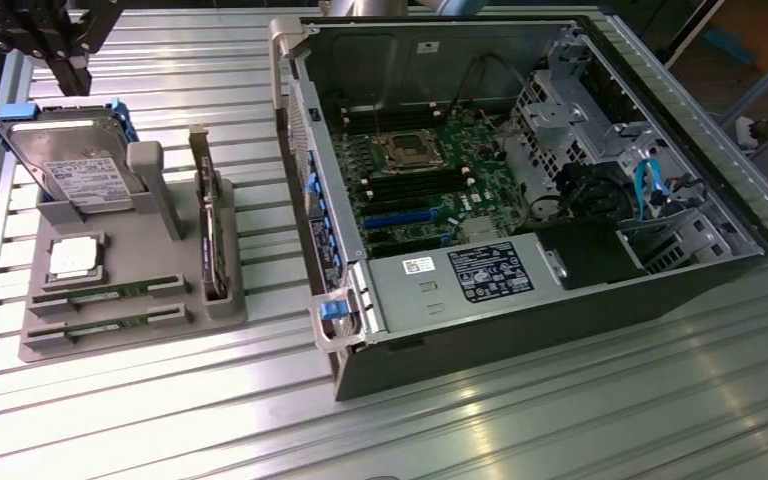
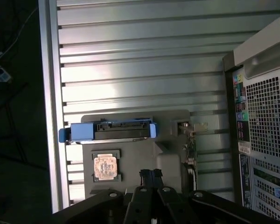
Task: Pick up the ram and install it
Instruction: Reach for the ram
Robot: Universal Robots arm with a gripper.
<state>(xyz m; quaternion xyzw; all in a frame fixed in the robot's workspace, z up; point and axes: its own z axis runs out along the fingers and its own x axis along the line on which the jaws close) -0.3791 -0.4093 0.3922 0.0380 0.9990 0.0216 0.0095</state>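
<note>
- the pincer (image 2: 151, 176) is narrow, its fingertips (image 2: 146, 178) pressed together on nothing; it hangs above the table's far corner, clear of every part.
- nearest below it stands the hard drive (image 1: 71, 165) in a blue carrier, upright at the pincer's end of the grey holder (image 1: 231, 310).
- a little further out lies the square cpu (image 1: 75, 256), flat in its pocket.
- beyond the cpu, at the holder's end farthest from the pincer, sits the ram (image 1: 101, 296): two green sticks on edge in parallel slots, untouched.
- judgement: a stick looks light, thin and stiff but fragile. it is best pinched across its flat faces near the middle of the top edge, keeping off the chips and the contact edge.
- further off to the side stands the dark expansion card (image 1: 209, 240), then the open computer case (image 1: 357, 360), well apart.
- the exterior view gives the sticks and the motherboard (image 1: 424, 175) inside the case. the wrist view adds the closed fingertips and the case's perforated back panel.
</note>
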